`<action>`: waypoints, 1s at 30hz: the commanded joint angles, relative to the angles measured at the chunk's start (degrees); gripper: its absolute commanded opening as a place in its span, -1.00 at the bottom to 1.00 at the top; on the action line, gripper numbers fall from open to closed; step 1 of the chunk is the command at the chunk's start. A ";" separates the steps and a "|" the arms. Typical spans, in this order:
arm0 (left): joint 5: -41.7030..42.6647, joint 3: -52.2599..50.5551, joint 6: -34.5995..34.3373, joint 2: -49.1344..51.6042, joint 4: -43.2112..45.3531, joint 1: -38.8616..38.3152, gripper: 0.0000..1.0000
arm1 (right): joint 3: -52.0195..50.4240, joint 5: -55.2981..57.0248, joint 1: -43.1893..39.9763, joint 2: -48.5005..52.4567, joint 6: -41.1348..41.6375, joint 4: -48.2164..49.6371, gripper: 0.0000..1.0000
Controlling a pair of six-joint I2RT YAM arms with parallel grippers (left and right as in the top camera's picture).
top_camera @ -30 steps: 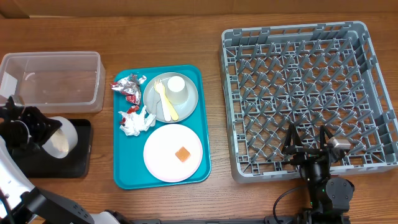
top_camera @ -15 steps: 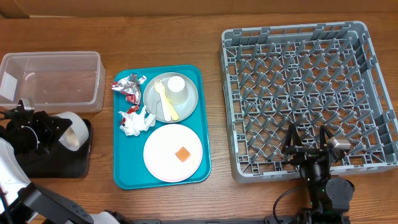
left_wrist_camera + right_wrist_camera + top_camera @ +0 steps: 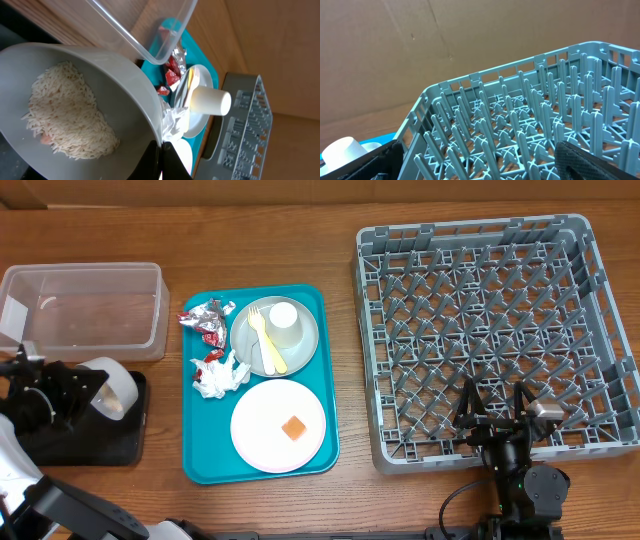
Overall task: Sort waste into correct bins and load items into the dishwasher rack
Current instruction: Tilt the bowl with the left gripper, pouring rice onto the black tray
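My left gripper [image 3: 88, 393] is shut on the rim of the white bowl [image 3: 112, 390], which is tipped on its side above the black tray [image 3: 85, 442]. In the left wrist view the bowl [image 3: 100, 70] holds a heap of rice [image 3: 70, 117], with my left gripper [image 3: 162, 152] pinching the rim. The clear tub [image 3: 85, 310] stands behind. On the teal tray [image 3: 255, 470] lie foil wrappers [image 3: 207, 318], a napkin [image 3: 220, 375], a grey-green plate [image 3: 300, 345] with cup [image 3: 284, 322] and cutlery [image 3: 265, 345], and a pink plate [image 3: 262, 425] with an orange cube [image 3: 293, 428]. My right gripper [image 3: 497, 412] hangs open over the near edge of the dishwasher rack [image 3: 495, 330].
The rack's upright pegs [image 3: 530, 120] fill the right wrist view between my spread fingers [image 3: 600, 160]. A brown cardboard wall [image 3: 420, 45] stands behind the table. Bare wood shows between the teal tray and the rack.
My left wrist has rolled slightly, tilting the already tipped bowl a little further over the black tray. The right arm has not moved.
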 commanded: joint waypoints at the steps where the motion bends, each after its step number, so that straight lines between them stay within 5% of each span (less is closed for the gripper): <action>1: 3.26 -0.31 2.95 0.26 -0.68 2.25 -0.92 | -0.59 0.35 -0.33 -0.07 -0.42 0.20 1.00; 30: 21.27 -7.34 14.84 0.83 1.46 14.91 -0.92 | -0.59 0.35 -0.33 -0.07 -0.42 0.20 1.00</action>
